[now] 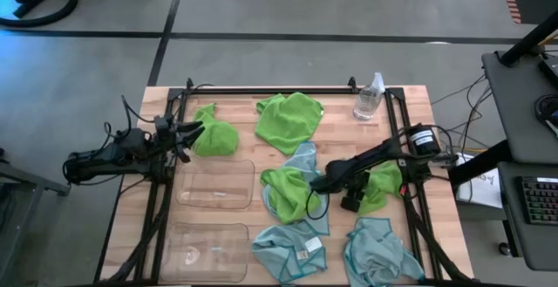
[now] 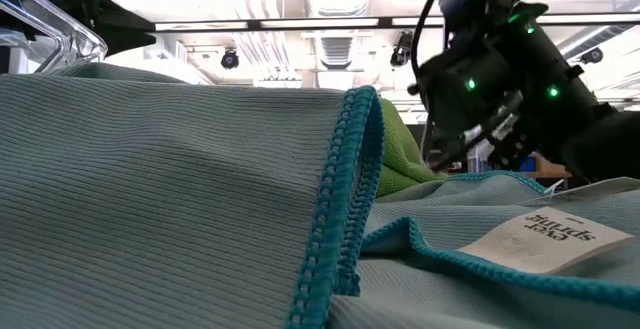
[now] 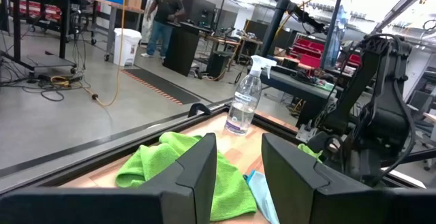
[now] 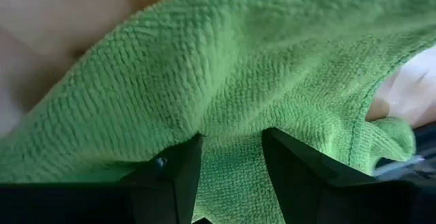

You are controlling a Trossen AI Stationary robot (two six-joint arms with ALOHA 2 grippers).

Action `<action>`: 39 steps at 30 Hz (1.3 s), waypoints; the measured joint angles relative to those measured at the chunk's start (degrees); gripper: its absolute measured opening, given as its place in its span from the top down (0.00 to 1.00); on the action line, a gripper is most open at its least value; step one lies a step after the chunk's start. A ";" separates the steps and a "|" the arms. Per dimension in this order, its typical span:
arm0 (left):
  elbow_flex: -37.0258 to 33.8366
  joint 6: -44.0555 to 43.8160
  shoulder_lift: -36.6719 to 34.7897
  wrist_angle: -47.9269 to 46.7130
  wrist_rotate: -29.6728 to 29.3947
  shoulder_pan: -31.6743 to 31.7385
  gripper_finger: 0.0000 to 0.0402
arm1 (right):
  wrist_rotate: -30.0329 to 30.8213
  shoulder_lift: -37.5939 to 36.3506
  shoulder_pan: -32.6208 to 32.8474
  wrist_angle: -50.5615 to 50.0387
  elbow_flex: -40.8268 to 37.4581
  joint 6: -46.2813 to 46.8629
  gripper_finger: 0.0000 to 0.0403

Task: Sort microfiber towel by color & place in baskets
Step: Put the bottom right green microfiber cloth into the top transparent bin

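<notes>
Several lime green and pale blue-teal microfiber towels lie crumpled on the wooden table (image 1: 410, 112). My right gripper (image 1: 318, 182) is down on the left part of the right-hand green towel. That green cloth fills the right wrist view (image 4: 225, 67). My left gripper (image 1: 187, 134) hovers open by the table's left edge, just left of another green towel (image 1: 215, 138). Two clear baskets (image 1: 216, 185) (image 1: 207, 250) hold nothing. A blue towel with a white tag (image 2: 545, 237) lies at the near edge. My right gripper comes down onto the right-hand green towel from above, slanting in from the table's right. A puckered bit of the cloth (image 4: 231, 163) sits between its two fingers (image 4: 174, 176), near the towel's left side. The towel still lies on the table.
A clear spray bottle (image 1: 370, 97) stands at the far right corner. More green towels (image 1: 384, 185) lie at the far middle (image 1: 289, 119) and at the table's centre; blue ones lie near the front edge (image 1: 289, 248) (image 1: 377, 252). A person (image 3: 165, 9) stands in the room beyond.
</notes>
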 joint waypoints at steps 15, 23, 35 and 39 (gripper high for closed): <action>0.00 -0.62 0.00 0.00 0.01 -0.01 0.74 | 1.11 1.23 0.00 0.37 0.37 0.02 0.97; 0.00 -2.84 0.00 0.06 1.59 -0.02 0.74 | 4.81 -3.35 -0.02 0.83 4.49 1.33 0.98; 0.02 -3.00 -0.07 1.65 3.78 0.00 0.74 | 25.79 -20.12 0.84 2.34 13.73 7.75 0.98; 0.02 -3.00 0.11 1.98 4.42 0.00 0.74 | 33.75 -25.38 0.89 9.94 13.89 6.85 0.98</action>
